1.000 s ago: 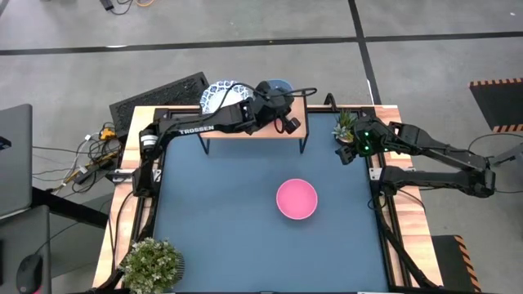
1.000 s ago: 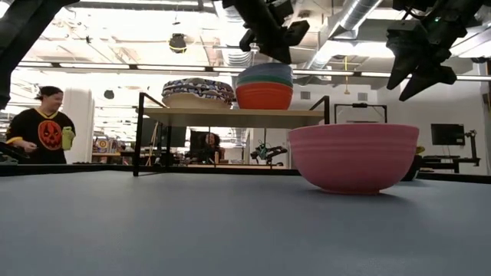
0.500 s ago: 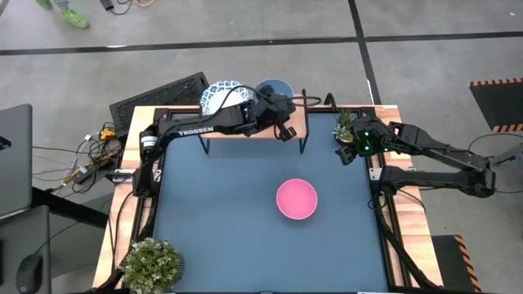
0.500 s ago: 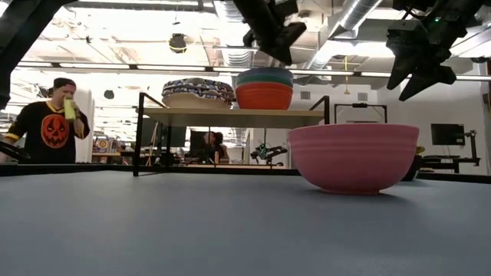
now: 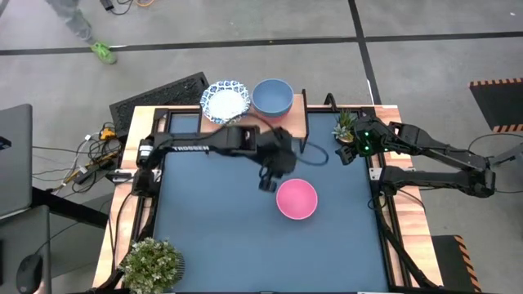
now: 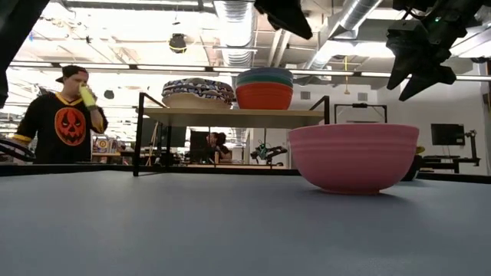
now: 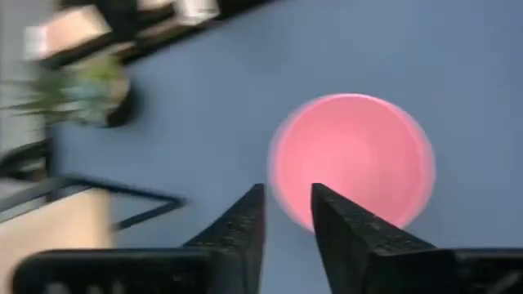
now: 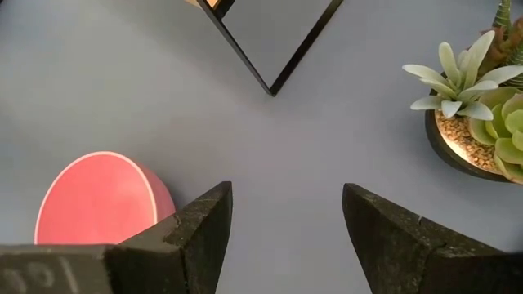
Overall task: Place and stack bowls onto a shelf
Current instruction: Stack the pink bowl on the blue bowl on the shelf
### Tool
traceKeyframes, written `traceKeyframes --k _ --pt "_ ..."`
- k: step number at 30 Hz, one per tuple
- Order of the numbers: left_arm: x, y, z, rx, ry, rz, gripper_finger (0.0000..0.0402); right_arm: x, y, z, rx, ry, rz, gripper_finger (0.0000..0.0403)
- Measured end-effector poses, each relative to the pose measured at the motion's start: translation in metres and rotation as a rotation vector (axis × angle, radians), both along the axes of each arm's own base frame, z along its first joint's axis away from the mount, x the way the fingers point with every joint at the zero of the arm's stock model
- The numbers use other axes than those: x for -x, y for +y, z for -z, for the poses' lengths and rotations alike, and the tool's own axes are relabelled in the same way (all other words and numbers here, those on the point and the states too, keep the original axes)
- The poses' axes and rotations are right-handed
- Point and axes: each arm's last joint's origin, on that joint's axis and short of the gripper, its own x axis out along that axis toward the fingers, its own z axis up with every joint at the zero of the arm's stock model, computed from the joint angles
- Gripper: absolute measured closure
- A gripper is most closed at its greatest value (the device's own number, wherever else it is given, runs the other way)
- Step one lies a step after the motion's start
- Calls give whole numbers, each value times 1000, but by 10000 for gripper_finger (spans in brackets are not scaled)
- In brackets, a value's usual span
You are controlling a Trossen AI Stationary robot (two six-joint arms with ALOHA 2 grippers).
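Hovering left gripper [image 5: 267,181] sits just beside the pink bowl [image 5: 296,199].

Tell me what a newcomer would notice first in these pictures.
The pink bowl sits alone mid-table, with the left gripper hovering just beside it, fingers slightly apart and empty. Behind it, the shelf carries a patterned bowl and a coloured stack topped in blue. The right gripper waits open near a succulent.

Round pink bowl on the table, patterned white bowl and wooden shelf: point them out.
Round pink bowl [image 5: 296,198], high view, inside centre.
Patterned white bowl [image 5: 224,100], high view, inside.
Wooden shelf [image 6: 230,116], low view, plank's front edge.
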Motion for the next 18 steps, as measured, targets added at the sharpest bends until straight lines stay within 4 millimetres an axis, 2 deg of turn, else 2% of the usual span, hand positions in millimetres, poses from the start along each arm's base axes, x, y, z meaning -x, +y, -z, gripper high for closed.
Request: traceKeyframes --k 4,9,18 --pt "0 -27 22 59 68 106 271 0 0 0 0 0 0 143" --pt "-3 -56 55 34 89 188 229 0 0 0 -4 6 -1 143" --pt "-5 -85 112 -12 -13 292 209 1 1 1 -10 9 1 143"
